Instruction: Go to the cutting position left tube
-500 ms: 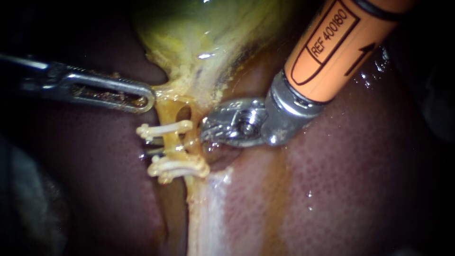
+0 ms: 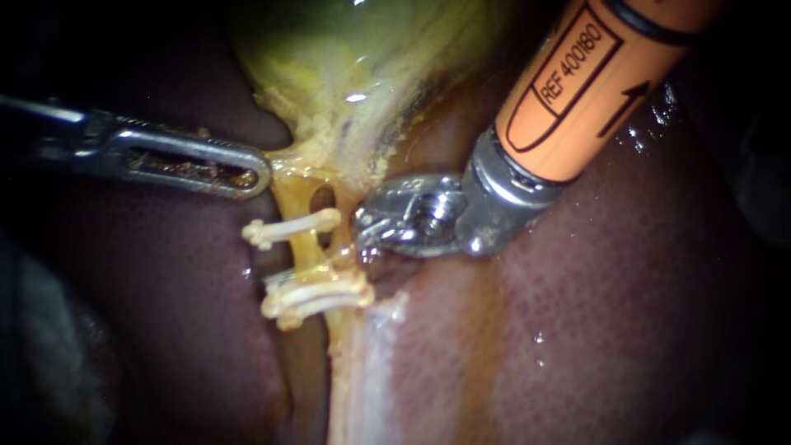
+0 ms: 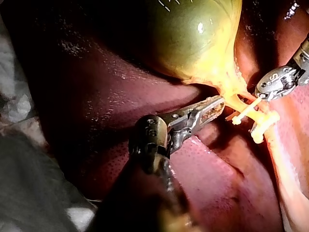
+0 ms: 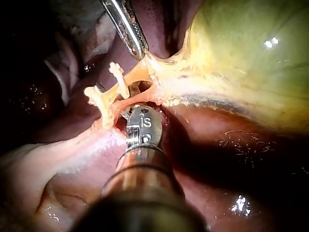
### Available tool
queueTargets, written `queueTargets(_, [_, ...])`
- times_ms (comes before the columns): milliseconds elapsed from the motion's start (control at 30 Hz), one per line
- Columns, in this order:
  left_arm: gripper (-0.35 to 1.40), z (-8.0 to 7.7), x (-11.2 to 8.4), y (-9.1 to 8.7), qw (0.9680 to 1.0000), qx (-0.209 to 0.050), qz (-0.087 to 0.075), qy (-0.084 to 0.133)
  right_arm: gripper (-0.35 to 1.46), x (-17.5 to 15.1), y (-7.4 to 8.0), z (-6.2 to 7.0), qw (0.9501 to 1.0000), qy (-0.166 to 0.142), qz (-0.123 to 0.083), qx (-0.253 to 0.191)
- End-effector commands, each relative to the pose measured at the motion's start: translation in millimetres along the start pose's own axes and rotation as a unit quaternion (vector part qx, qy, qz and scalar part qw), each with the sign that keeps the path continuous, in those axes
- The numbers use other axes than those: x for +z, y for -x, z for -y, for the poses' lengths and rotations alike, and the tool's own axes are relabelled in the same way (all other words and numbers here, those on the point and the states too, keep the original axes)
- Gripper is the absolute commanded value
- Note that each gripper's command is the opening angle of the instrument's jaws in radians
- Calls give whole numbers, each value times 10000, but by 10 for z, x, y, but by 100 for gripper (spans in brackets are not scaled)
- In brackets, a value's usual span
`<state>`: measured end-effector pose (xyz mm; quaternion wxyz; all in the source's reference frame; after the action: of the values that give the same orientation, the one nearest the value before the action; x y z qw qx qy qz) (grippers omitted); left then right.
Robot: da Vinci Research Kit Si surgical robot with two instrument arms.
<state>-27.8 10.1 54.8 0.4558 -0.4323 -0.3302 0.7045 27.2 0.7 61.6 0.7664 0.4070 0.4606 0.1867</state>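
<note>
At frame centre, the yellow left tube (image 2: 301, 251) runs between cream plastic clips (image 2: 317, 292). The orange-shafted right instrument (image 2: 367, 229) lies near its right; I cannot tell its tip's state. The slim steel left instrument (image 2: 247, 171), at upper left, pinches the neck of the glossy yellow-green gallbladder (image 2: 346, 74).

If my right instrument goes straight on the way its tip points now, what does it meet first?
Most likely the nearer tube, in the stretch between the upper clip and the lower clips. The right instrument has its tip close beside that tube. Depth is unclear, so it may be touching now.
</note>
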Motion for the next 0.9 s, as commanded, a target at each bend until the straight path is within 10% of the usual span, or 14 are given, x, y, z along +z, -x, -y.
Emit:
queueTargets(33, [-35, 0, 0, 0, 10000, 1, 0, 3, 86, 0, 3, -1, 10000, 26, 84, -11])
queueTargets(900, [-35, 0, -2, 1, 10000, 3, 3, 7, 85, -65, 48, -11, 9956, 501, 747, -278])
